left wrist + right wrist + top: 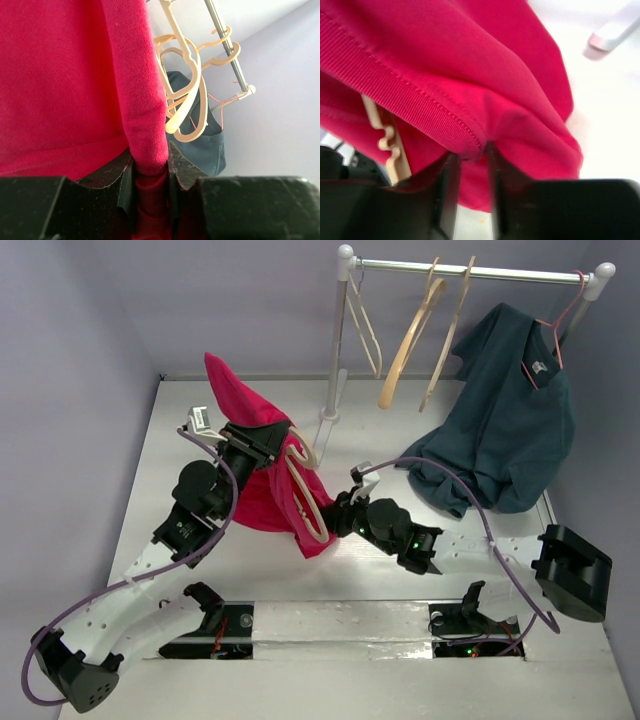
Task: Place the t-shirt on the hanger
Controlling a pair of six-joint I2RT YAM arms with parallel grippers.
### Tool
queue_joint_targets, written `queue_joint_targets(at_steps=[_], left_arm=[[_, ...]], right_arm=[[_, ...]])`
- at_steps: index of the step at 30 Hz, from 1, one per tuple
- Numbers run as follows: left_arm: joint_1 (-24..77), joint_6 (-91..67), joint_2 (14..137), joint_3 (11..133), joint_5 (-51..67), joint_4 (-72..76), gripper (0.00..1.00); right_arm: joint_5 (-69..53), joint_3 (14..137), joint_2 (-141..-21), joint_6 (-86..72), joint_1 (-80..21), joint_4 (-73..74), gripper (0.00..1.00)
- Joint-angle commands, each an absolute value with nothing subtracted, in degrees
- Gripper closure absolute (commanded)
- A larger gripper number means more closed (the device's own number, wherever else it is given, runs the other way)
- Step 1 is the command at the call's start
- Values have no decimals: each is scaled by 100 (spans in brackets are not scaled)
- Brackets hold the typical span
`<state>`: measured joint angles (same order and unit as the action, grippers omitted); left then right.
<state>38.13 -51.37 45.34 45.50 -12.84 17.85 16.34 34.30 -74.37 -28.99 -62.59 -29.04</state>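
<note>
Left gripper [150,167] around t-shirt [60,75] fold (hanger [318,519] beside)

Crimson t-shirt [258,475], bunched and hanging mid-air, one corner peaked upward, tan plastic hanger [304,492] partly tucked in its folds

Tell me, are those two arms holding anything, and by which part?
Both hold the red t-shirt: the left end effector clamps a hanging fold, the right end effector pinches the cloth just beside its ribbed edge.

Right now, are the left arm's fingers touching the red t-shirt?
Touching. The left wrist view shows a fold of the t-shirt pinched between the left gripper's fingers, both pressed against the cloth.
</note>
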Motion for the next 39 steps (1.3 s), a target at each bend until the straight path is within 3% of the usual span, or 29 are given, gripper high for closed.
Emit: queue_joint_targets(at_steps=[1, 4, 6, 23, 30, 39], left_arm=[[3788, -5124, 4438, 4570, -1248, 2574, 100], [3788, -5098, 4482, 4553, -1283, 2899, 100], [3788, -5098, 4561, 4553, -1327, 3075, 100], [3621, -4132, 5378, 5141, -2320, 4438, 100], [3621, -4173, 5529, 4721, -1513, 4605, 100], [3621, -5537, 4694, 3314, -985, 4079, 100]], right_arm=[[2057, 3578, -7374, -3155, -6223, -3181, 78], [2144, 3218, -7146, -3357, -6223, -3296, 96], [2092, 2981, -7067, -3497, -6223, -3244, 100], [1996, 2276, -5529, -3911, -7039, -1302, 100], [1908, 3145, -5150, -3797, -7277, -142, 100], [1898, 4561, -6292, -3586, -7505, 298, 97]])
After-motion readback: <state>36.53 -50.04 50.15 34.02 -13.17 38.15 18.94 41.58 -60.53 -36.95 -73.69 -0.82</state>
